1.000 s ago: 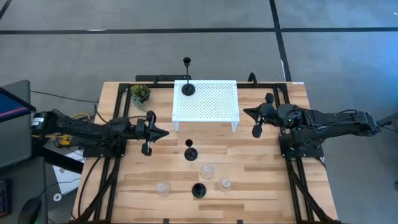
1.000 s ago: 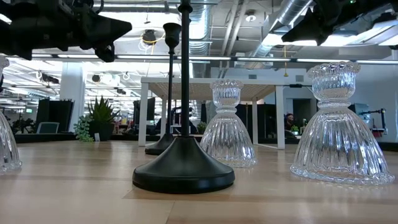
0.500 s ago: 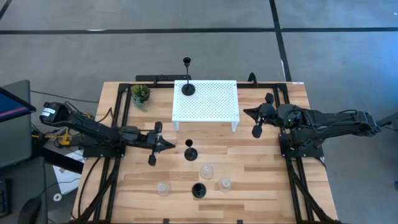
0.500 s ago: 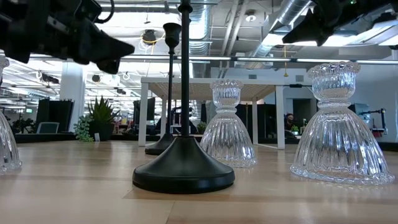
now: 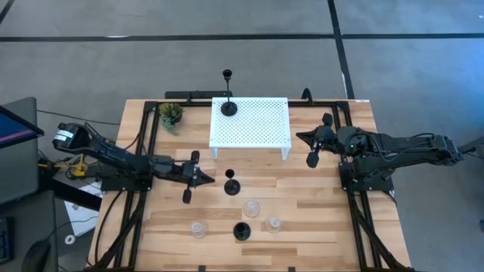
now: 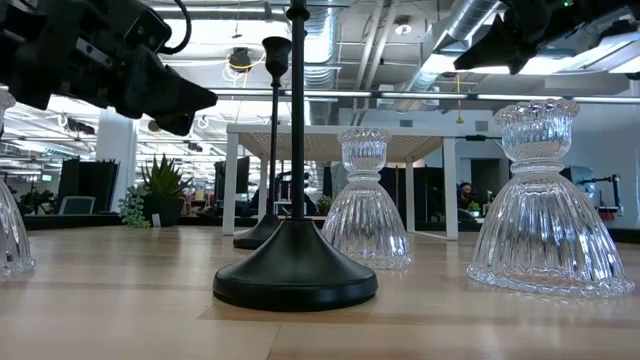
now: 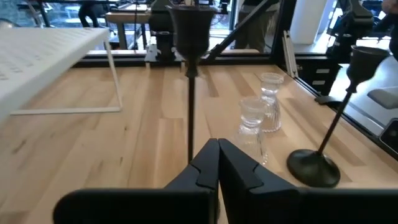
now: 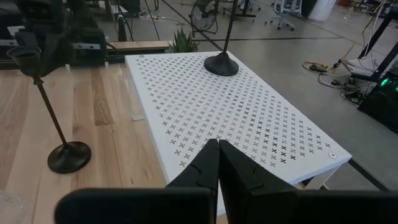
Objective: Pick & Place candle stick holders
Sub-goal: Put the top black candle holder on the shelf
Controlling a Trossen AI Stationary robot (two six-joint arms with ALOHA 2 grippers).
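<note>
Left hand closing in on a black holder

The left hand (image 5: 198, 175), fingers shut and empty, had slid toward the mid-tabletop black holder (image 5: 232, 186); the right hand (image 5: 308, 142) waited shut.

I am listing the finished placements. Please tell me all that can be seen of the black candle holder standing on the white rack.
The black candle holder has a round disc base, a thin straight stem and a small cup on top, in what looks like matte metal. It stands upright near a back corner of the white perforated rack, on the side toward the potted plant, and only its base touches the rack. No pincer is near it.
</note>
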